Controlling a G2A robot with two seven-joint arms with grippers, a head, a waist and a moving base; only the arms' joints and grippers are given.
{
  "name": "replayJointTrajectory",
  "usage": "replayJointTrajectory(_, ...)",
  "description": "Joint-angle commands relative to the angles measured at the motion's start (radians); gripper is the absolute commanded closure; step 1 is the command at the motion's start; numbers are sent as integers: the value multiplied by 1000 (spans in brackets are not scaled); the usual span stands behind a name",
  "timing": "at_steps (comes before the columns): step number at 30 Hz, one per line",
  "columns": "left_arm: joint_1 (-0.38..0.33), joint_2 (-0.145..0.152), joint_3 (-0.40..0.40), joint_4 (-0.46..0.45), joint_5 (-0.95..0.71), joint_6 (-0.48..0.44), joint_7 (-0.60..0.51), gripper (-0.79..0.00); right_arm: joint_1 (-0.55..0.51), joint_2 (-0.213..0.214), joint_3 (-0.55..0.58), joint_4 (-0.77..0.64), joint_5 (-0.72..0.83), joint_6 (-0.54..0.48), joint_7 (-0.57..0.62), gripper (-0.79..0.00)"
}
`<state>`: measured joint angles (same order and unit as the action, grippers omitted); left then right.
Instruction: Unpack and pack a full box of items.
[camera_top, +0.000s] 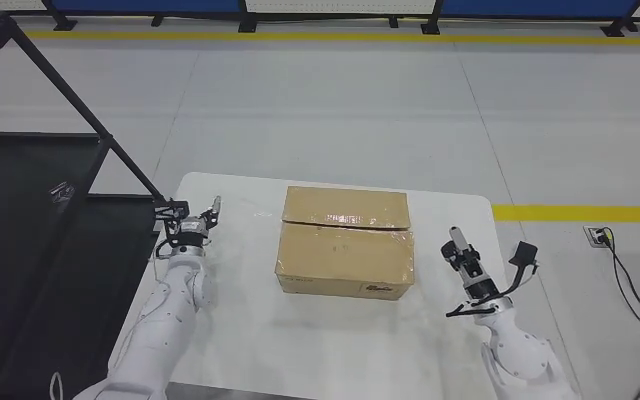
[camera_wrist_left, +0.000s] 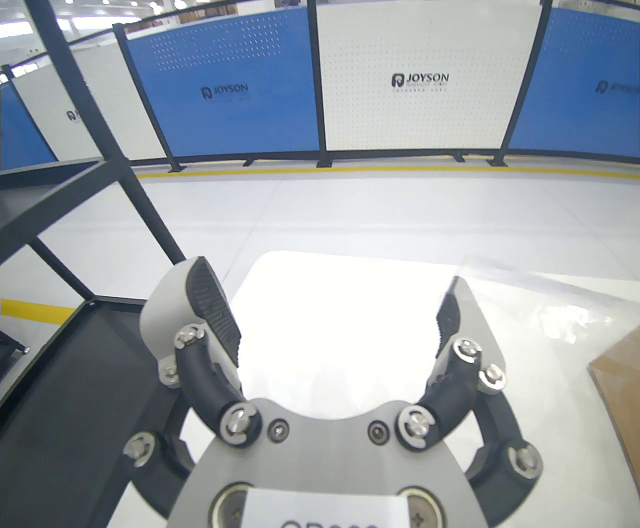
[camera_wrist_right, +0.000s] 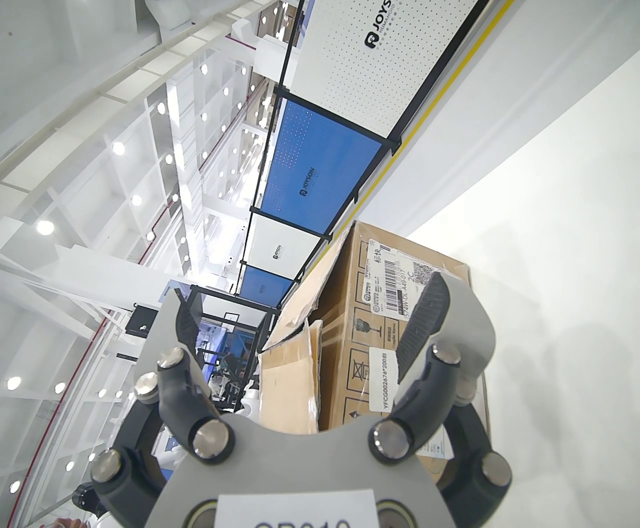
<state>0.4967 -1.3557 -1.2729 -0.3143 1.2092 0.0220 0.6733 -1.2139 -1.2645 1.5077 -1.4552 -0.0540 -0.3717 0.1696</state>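
Box (camera_top: 345, 243): cardboard, flaps down, at centre of desk (camera_top: 240, 330), top view. Left claw (camera_top: 214, 210) at nine o'clock of it, right claw (camera_top: 456, 238) at three o'clock, neither touching.

Left wrist view: left claw (camera_wrist_left: 327, 275) spread wide, empty, over bare desk; box (camera_wrist_left: 620, 380) corner near.

Right wrist view: right claw (camera_wrist_right: 310, 290) spread wide, empty, facing the box (camera_wrist_right: 350, 320) (one of the flaps looks slightly lifted here).

Step judged: opening. Take the lifted edge first and steady the box with the other claw.

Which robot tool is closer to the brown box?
The right tool, facing the labelled end of the box. The left tool, beside the black rack, leaves a wider strip of table between.
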Motion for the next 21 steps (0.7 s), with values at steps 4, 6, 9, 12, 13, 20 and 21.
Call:
replayJointTrajectory(4, 44, 7, -19, -48, -25, 1, 70, -785, 18, -1, -8, 22, 6, -8, 8, -785)
replayJointTrajectory(6, 62, 9, -26, -71, -35, 5, 84, -785, 23, -1, -10, 30, 7, -11, 11, -785)
replayJointTrajectory(9, 86, 13, -32, -103, -36, 15, 87, -785, 30, -2, -12, 40, 11, -17, 13, -785)
replayJointTrajectory(12, 110, 16, -35, -126, -29, 33, 80, -785, 36, -2, -12, 49, 14, -23, 17, -785)
replayJointTrajectory(13, 118, 17, -36, -134, -30, 35, 77, -785, 39, -2, -11, 53, 17, -26, 20, -785)
replayJointTrajectory(20, 184, 22, -48, -187, -33, 57, 73, -785, 50, -1, -10, 73, 26, -39, 30, -785)
replayJointTrajectory(21, 193, 22, -49, -195, -33, 59, 71, -785, 51, -1, -10, 76, 26, -39, 32, -785)
